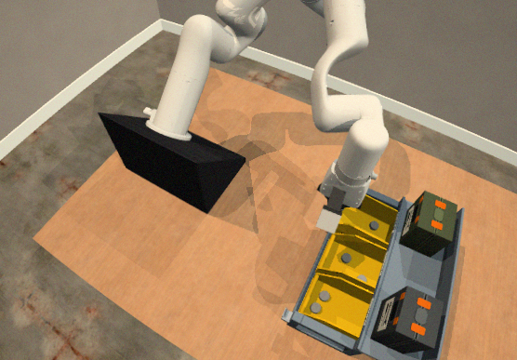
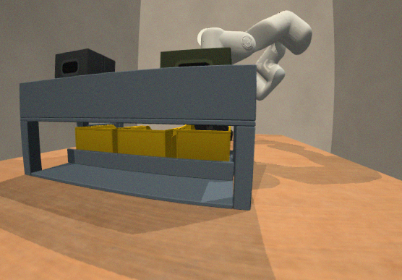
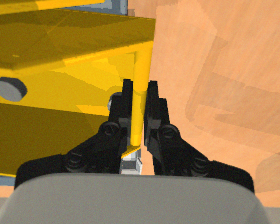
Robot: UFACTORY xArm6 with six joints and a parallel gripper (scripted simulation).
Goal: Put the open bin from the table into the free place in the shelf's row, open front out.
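Note:
The yellow open bin (image 1: 378, 210) (image 2: 203, 145) (image 3: 66, 77) is in the row's end place on the grey shelf (image 1: 321, 326) (image 2: 152, 166), beside the other bins. Its rear wall looks upright, its top near their height; whether its underside rests fully on the shelf floor is hidden. One grey part shows inside, another partly behind a finger in the wrist view. My gripper (image 3: 139, 94) (image 2: 211, 126) is shut on the bin's front wall, one finger inside and one outside. The middle bin (image 1: 367, 260) (image 2: 144, 142) and the end bin (image 1: 339, 308) (image 2: 95, 139) stand level, parts inside.
A green case (image 1: 425, 232) (image 2: 195, 57) and a dark grey case (image 1: 404, 325) (image 2: 72, 64) stand on the upper board (image 1: 423, 269) (image 2: 137, 95), behind and above the bins. A shelf post (image 2: 243, 166) is close beside the held bin. The black robot base (image 1: 163, 171) stands farther off.

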